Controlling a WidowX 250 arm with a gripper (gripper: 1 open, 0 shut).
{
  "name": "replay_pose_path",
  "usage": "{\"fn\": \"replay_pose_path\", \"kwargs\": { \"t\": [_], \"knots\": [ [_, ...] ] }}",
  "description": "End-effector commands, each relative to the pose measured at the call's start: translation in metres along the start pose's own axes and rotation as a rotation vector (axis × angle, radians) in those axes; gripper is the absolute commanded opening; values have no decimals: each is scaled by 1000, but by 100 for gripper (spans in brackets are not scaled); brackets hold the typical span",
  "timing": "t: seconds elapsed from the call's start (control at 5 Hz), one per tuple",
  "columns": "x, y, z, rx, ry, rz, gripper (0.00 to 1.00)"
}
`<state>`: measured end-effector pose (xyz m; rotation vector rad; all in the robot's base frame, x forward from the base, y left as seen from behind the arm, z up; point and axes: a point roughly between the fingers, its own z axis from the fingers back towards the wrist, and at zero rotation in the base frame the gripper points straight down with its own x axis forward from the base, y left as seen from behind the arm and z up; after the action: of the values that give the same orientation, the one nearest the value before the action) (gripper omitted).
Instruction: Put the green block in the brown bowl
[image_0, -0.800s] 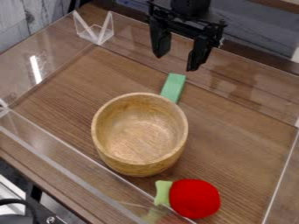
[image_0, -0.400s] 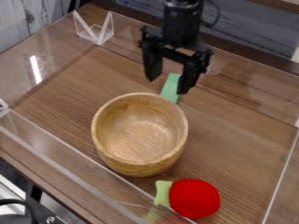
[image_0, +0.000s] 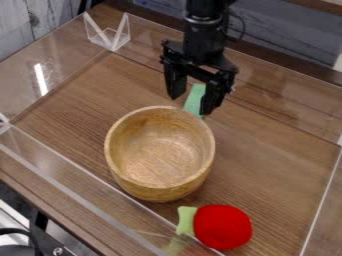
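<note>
The green block (image_0: 197, 99) lies flat on the wooden table just behind the far rim of the brown bowl (image_0: 160, 153). My black gripper (image_0: 197, 93) points straight down over the block, jaws open, one finger on each side of it. The fingertips (image_0: 174, 90) hang low around the block's far part. I see no grip on it. The bowl is round, light wood, and holds nothing.
A red ball-like object (image_0: 223, 226) with a green stem lies at the front, right of the bowl. Clear acrylic walls (image_0: 40, 165) fence the table. A clear folded stand (image_0: 107, 32) sits at the back left corner.
The gripper has moved left and down from behind the block, and now straddles it with open jaws. The block and bowl have stayed put.
</note>
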<state>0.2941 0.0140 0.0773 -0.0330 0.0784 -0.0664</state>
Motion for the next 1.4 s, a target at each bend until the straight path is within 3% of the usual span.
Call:
{"fn": "replay_pose_path", "kwargs": {
  "t": [0.0,0.2,0.6,1.0,1.2],
  "knots": [
    [11,16,11,-2,-69,2,100],
    [16,26,8,-10,-87,8,100],
    [20,29,-6,-38,-103,95,100],
    [25,42,-2,-60,-121,143,100],
    [27,41,-15,-64,-121,155,100]
  ]
}}
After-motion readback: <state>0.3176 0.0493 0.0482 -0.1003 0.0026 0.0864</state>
